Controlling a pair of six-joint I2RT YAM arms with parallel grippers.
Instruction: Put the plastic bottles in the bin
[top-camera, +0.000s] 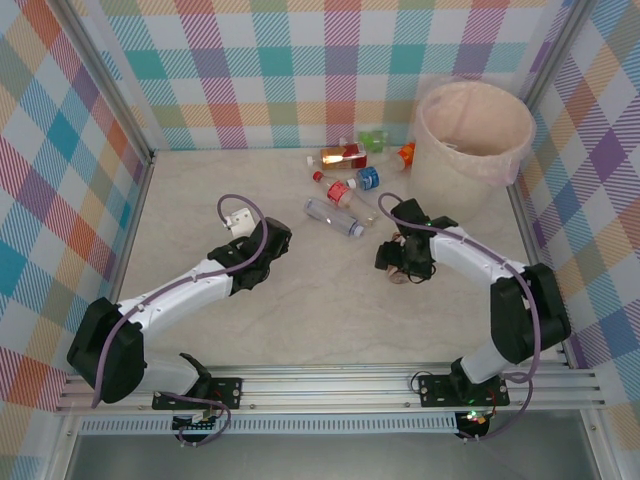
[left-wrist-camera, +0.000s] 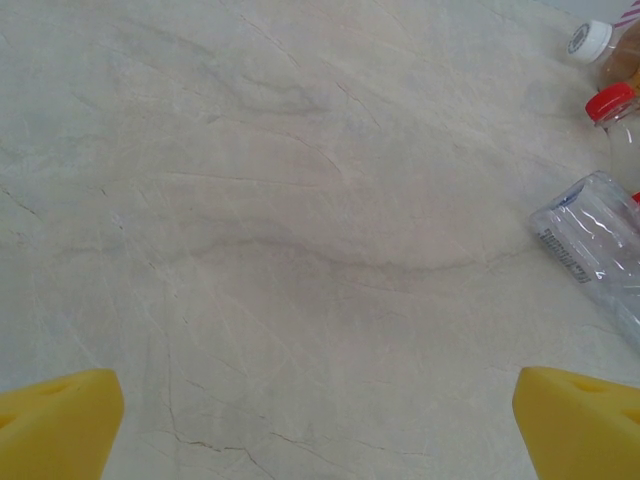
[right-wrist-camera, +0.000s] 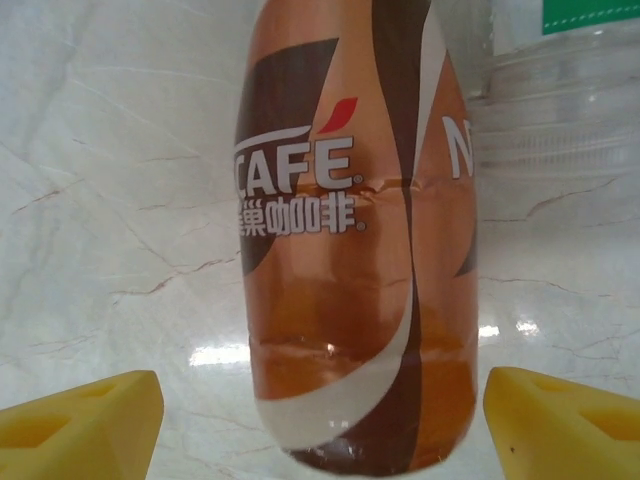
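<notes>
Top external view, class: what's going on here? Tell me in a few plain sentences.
Two robot arms have the job of putting small clear plastic bottles from a pale marble-look table into the round cream-pink bin. The right arm has its jaws open on either side of a brown-and-orange coffee bottle, not yet gripping it. The left arm hangs over bare table with its jaws wide open. Several bottles lie in a cluster left of the bin.
</notes>
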